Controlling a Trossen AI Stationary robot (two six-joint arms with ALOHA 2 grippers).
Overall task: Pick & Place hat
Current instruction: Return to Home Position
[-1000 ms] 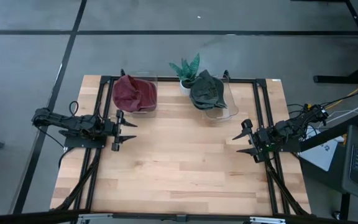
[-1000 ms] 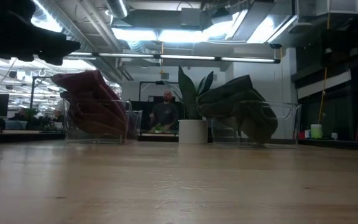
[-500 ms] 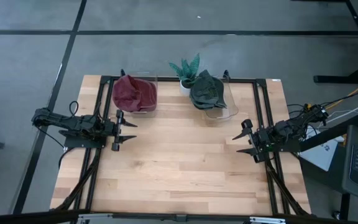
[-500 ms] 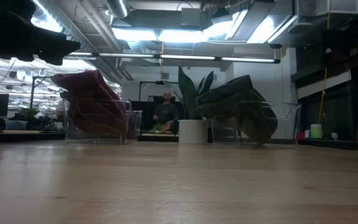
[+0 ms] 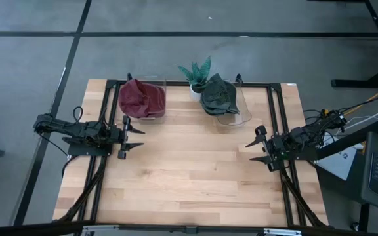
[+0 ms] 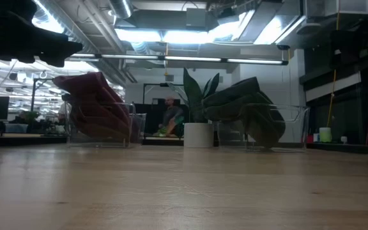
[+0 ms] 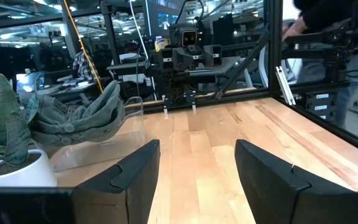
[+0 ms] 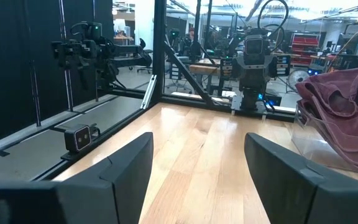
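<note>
Homing advice: left tool (image 5: 136,138) & right tool (image 5: 251,152), both spread & empty (parked at counter (image 5: 189,177) edges), should settle gently w/o nearing red caps (image 5: 141,98) or gray caps (image 5: 216,95).

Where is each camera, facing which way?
High view: overhead, straight down on wooden table; left arm, right arm.
Low view: tabletop level, facing clear bin of red caps and clear bin of grey caps; left fingers at top left.
Left wrist view: behind open left fingers, facing right arm.
Right wrist view: behind open right fingers, facing left arm.
High and low share both bins.
</note>
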